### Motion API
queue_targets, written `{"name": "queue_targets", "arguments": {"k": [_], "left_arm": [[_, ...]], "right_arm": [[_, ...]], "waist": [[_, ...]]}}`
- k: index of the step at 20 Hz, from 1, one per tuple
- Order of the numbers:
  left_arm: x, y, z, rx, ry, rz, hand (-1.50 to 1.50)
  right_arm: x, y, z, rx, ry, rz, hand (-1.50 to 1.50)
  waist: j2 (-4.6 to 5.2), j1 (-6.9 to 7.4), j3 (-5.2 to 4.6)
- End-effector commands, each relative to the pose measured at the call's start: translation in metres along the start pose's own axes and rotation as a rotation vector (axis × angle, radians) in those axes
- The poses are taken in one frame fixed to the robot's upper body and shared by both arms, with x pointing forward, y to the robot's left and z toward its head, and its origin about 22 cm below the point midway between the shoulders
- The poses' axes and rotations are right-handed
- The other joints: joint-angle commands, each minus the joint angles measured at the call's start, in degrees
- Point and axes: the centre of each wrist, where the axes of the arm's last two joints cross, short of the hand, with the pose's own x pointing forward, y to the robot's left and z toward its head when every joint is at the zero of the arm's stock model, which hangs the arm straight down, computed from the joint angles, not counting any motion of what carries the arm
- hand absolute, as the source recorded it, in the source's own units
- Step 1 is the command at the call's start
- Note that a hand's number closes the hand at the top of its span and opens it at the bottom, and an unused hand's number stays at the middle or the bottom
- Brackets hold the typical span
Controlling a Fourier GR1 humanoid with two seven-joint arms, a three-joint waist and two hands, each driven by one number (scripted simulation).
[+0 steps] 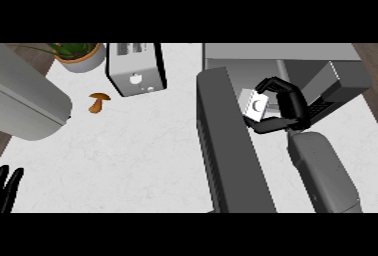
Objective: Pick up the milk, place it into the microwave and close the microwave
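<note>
One milk carton (255, 105) within right robot hand (289, 107).

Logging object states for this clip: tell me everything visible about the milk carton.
The milk carton is a small white box with a pale round cap on its face, looking like cardboard. It is tilted, held off the counter in the right robot hand, whose black fingers and thumb curl round it and hide much of it. It sits just past the open microwave door, at the microwave's opening.
</note>
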Motion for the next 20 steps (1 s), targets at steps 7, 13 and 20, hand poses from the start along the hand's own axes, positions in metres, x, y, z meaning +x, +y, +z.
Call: {"name": "queue_targets", "arguments": {"k": [7,13,20], "left_arm": [[0.003,0.0,-0.002,-0.029,-0.015,0.008,-1.5],[-0.005,0.003,-0.018,-0.061,-0.02,0.019,-1.5],[-0.01,0.007,-0.032,-0.097,-0.028,0.025,-1.5]], "right_arm": [[-0.023,0.02,-0.04,0.02,0.024,0.05,1.5],[0.003,0.013,-0.084,0.001,0.015,0.099,1.5],[0.022,0.012,-0.107,-0.042,-0.007,0.234,1.5]], "waist": [[0.74,1.83,0.1],[1.41,3.04,0.12],[2.44,4.44,0.11]]}}
